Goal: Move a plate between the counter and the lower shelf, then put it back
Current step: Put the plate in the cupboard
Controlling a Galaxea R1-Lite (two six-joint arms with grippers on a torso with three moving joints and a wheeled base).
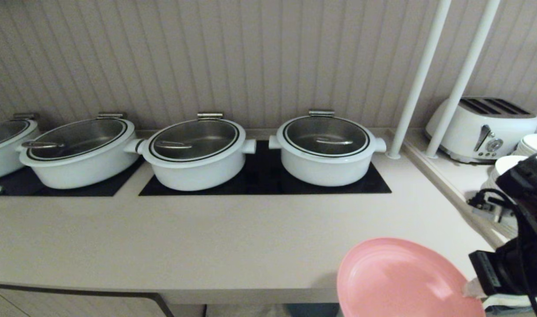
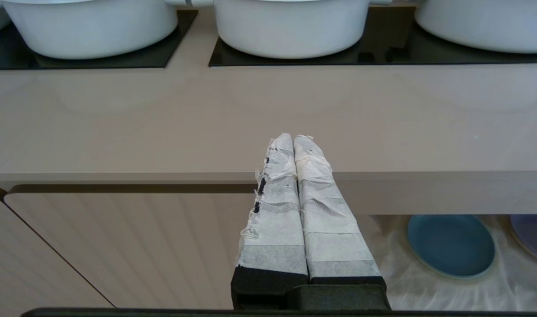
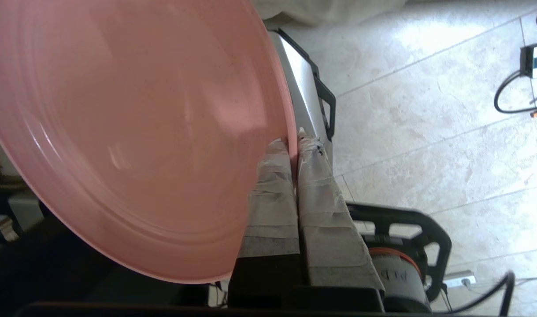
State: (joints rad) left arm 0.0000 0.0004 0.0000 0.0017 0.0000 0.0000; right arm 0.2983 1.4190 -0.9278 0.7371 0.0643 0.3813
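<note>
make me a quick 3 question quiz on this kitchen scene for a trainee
1. True or false: the pink plate is lying flat on the counter.
2. What grips the plate's rim? A) the left pincer B) the right pincer C) both
3. Fill in: the plate on the lower shelf nearest the left pincer is ____ in colour.

Key:
1. False; it is held up near the counter's front edge.
2. B; the right pincer is shut on the rim, while the left pincer is shut and empty before the counter edge.
3. Blue; it is the blue plate.
</note>
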